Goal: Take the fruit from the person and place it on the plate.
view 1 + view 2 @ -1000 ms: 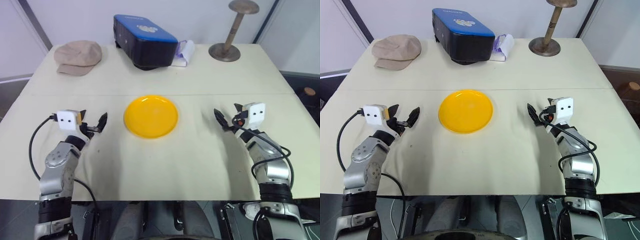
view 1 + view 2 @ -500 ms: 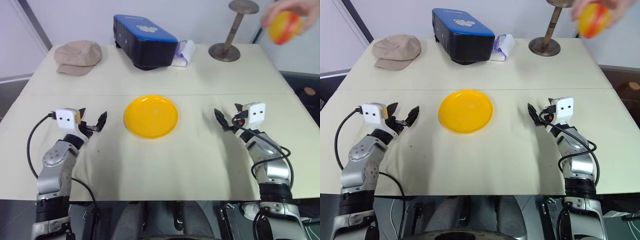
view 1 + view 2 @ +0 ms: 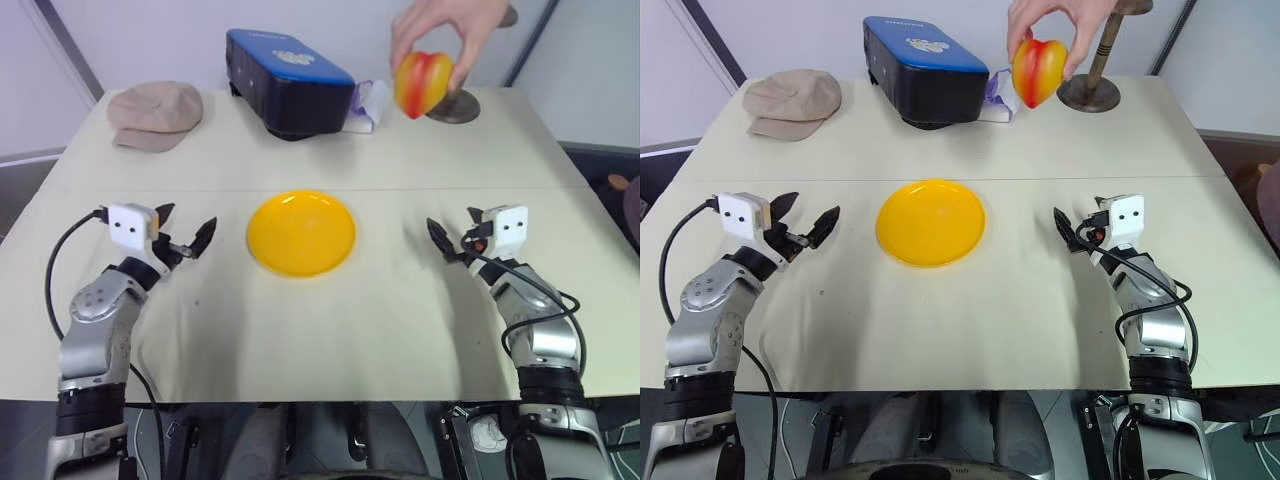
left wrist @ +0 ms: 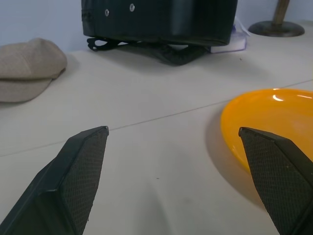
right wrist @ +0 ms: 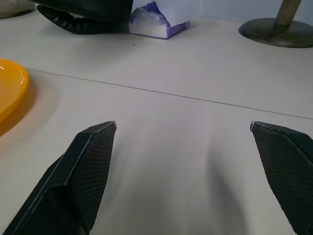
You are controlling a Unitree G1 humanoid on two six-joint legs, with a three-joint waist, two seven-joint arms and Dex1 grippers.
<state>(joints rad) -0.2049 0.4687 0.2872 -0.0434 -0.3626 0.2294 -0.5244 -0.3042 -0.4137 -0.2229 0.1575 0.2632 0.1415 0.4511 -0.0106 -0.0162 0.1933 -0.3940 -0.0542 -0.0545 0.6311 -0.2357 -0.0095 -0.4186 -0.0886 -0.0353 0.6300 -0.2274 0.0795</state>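
Note:
A person's hand [image 3: 445, 30] reaches in from the far side and holds the fruit [image 3: 422, 84], red blending into yellow-orange, in the air above the back of the table. The yellow plate [image 3: 301, 232] lies flat at the table's middle, with nothing on it. My left gripper [image 3: 187, 228] hovers just left of the plate, open and holding nothing; in the left wrist view the plate's rim [image 4: 264, 132] sits beside one finger. My right gripper [image 3: 455, 232] is to the right of the plate, open with nothing between its fingers [image 5: 93, 166].
A beige cap [image 3: 155, 113] lies at the back left. A dark blue box [image 3: 288, 80] stands at the back centre, with a white and purple pack [image 3: 368, 104] beside it. A wooden stand [image 3: 452, 103] is partly behind the fruit.
The person's hand has brought the fruit in from the upper right, leftward and lower over the back of the table. My left wrist has turned slightly. The right arm has kept still.

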